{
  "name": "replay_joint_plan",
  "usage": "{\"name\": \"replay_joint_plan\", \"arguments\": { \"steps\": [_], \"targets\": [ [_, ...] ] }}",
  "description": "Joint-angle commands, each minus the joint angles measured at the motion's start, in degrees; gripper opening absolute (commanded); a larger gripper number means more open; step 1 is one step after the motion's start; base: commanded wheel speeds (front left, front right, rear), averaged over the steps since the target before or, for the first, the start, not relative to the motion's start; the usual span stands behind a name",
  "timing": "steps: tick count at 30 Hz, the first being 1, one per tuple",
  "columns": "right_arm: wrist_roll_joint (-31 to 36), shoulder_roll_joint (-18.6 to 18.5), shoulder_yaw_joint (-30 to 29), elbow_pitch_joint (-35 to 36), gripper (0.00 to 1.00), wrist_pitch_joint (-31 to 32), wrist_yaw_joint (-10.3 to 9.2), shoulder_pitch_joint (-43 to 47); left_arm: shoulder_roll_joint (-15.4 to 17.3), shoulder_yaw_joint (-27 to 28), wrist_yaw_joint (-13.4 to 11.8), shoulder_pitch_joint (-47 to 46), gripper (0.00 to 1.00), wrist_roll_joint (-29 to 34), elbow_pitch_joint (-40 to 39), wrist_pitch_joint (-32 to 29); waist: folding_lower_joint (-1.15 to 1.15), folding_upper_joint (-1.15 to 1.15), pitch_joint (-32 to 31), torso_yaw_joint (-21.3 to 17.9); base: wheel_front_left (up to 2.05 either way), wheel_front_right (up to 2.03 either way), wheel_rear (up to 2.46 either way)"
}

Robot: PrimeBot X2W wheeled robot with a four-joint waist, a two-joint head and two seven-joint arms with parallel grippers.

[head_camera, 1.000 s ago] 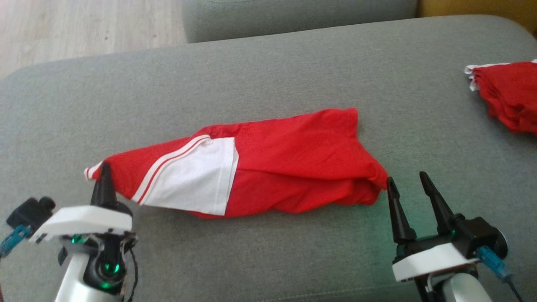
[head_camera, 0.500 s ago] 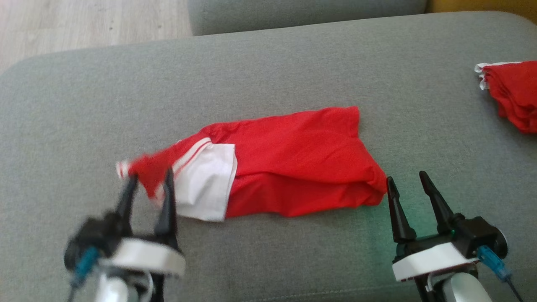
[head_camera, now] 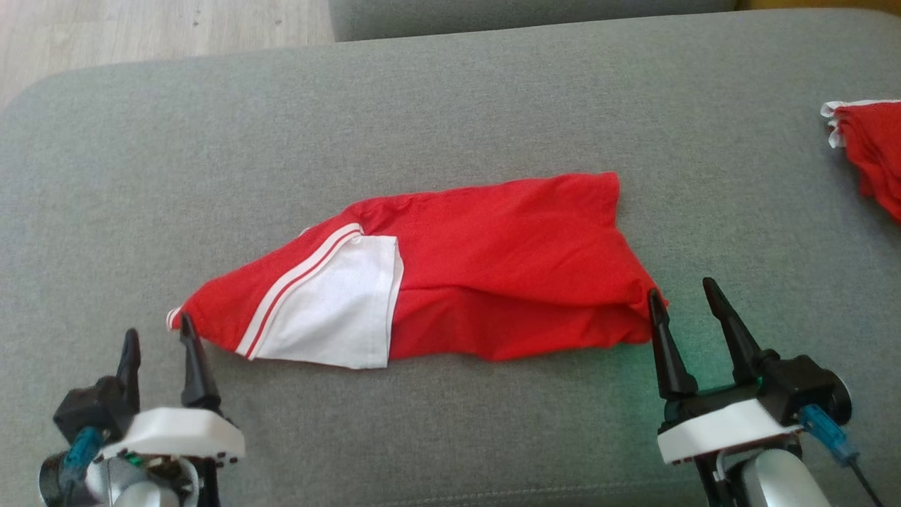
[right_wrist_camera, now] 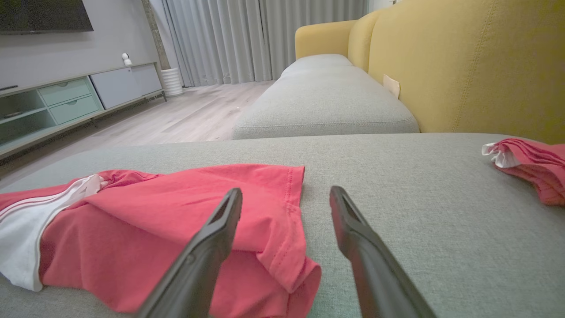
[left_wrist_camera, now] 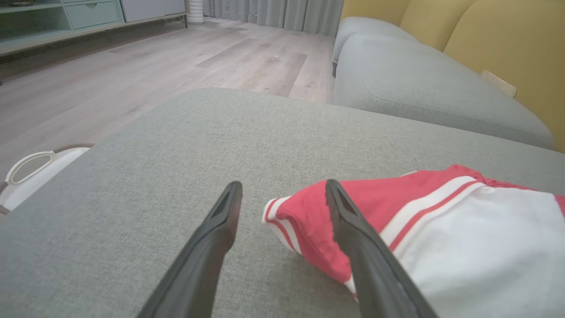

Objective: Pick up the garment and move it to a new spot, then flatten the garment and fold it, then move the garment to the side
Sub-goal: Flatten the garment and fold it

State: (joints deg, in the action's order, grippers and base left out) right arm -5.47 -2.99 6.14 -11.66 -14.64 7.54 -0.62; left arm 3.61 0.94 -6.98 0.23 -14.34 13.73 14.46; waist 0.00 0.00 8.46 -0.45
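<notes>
Pincers both stand spread and pinch nothing, as I read it from here: the left pincer (head_camera: 158, 325) sits at the striped left tip of the crumpled red garment with a white panel and white stripes (head_camera: 493, 267), that tip lying between its fingers, while the right pincer (head_camera: 683, 289) sits at the garment's bunched right end, one finger over the hem. I see the garment lying lengthwise across the middle of the grey fabric sofa seat (head_camera: 450, 105), loosely doubled over itself. Well apart, far to the right, lies a pile of red cloth with white trim (head_camera: 873, 148).
</notes>
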Motion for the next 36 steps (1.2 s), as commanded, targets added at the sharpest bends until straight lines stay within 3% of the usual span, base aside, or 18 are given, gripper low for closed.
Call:
{"name": "replay_joint_plan", "arguments": {
  "steps": [1, 4, 8, 17, 26, 33, 36],
  "targets": [
    [0.1, -0.6, 1.2, 1.7, 1.0, -0.4, -0.05, -1.5, 0.9, 0.9, 1.7, -1.1, 1.0, 1.2, -3.6, 0.5, 0.0, 0.0, 0.0, 0.0, 0.0, 0.0, 0.0],
    [0.0, -0.5, 1.0, 1.6, 1.0, -0.4, -0.05, -1.3, 2.5, -5.0, 5.9, 0.8, 1.0, 7.2, -6.9, 0.5, 0.0, 0.0, -0.2, 0.2, 0.0, 0.0, 0.0],
    [-0.1, -0.4, 1.1, 1.3, 1.0, -0.4, -0.05, -1.8, 2.5, -12.5, 8.8, 2.1, 1.0, 12.6, -5.0, 0.5, 0.0, 0.0, -0.1, 0.3, 0.0, 0.0, 0.0],
    [-0.2, -0.6, 2.0, 1.3, 1.0, -0.4, -0.05, -3.1, 1.0, -19.6, 10.5, -4.9, 1.0, 15.5, 6.7, 0.5, 0.0, 0.0, 1.5, -0.6, 0.0, 0.0, 0.0],
    [-0.1, -1.0, 1.4, 1.3, 1.0, -0.4, -0.05, -3.2, -0.1, -19.8, 8.7, -8.5, 1.0, 13.0, 9.3, 0.5, 0.0, 0.0, 2.5, -1.6, 0.0, 0.0, 0.0],
    [-0.1, -1.0, 2.0, 1.0, 1.0, -0.4, -0.05, -3.1, -0.4, -20.8, 3.3, -9.9, 1.0, 14.6, 15.0, 0.5, 0.0, 0.0, 2.2, -1.8, 0.0, 0.0, 0.0],
    [-0.1, -1.3, 1.9, 1.1, 1.0, -0.4, -0.05, -3.2, -0.5, -21.3, 2.1, -10.5, 1.0, 14.4, 15.9, 0.5, 0.0, 0.0, 2.2, -1.6, 0.0, 0.0, 0.0]
  ]
}}
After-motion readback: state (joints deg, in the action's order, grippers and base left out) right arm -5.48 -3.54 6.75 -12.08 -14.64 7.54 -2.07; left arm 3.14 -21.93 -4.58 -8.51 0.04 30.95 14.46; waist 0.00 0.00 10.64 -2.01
